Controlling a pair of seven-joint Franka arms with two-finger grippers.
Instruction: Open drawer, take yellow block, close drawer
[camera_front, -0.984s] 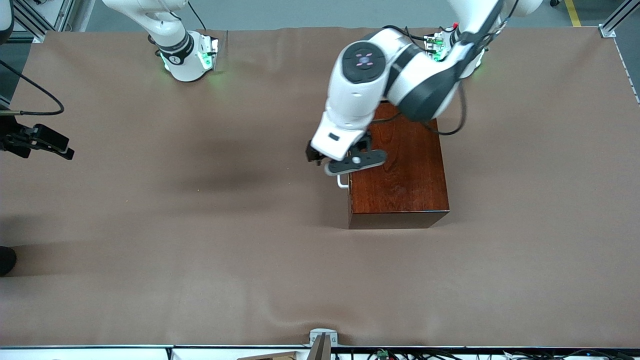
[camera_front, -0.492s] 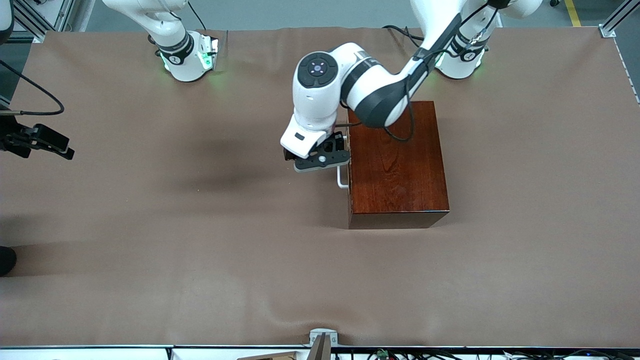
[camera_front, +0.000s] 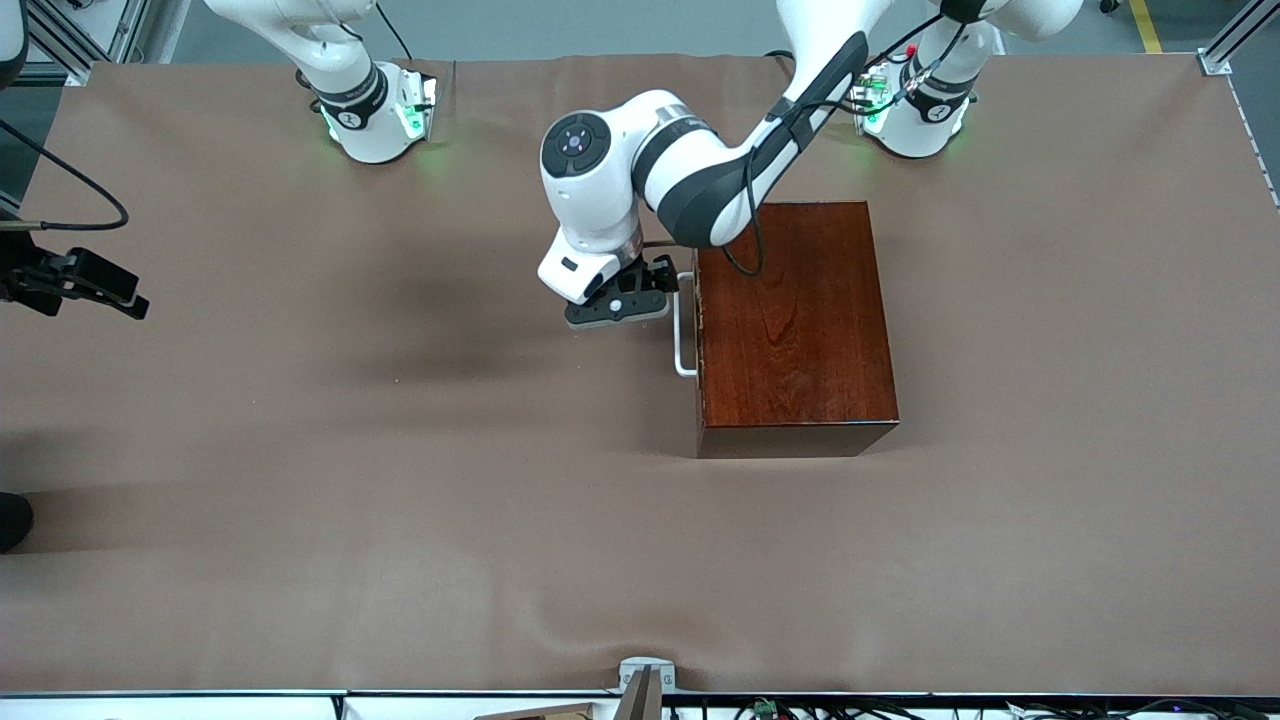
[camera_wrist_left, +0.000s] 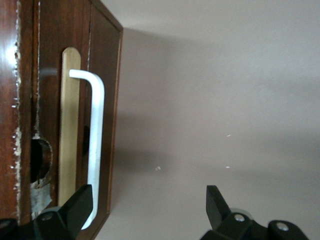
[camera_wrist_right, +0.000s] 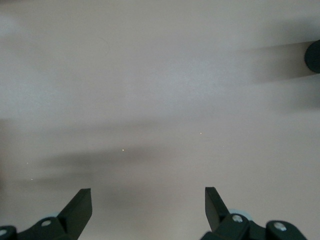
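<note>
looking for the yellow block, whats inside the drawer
Nothing inside shows. The drawer is shut in the box, so only its pale front and white handle are visible; no block in any view. The left pincer is open beside the handle.

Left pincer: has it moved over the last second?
Yes. The left pincer moved off the wooden box, toward the right arm's end, and now sits beside the handle.

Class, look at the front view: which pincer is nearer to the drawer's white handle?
The left pincer: it hangs open just beside the white handle, not yet around it. The right pincer waits open at the right arm's end of the table.
</note>
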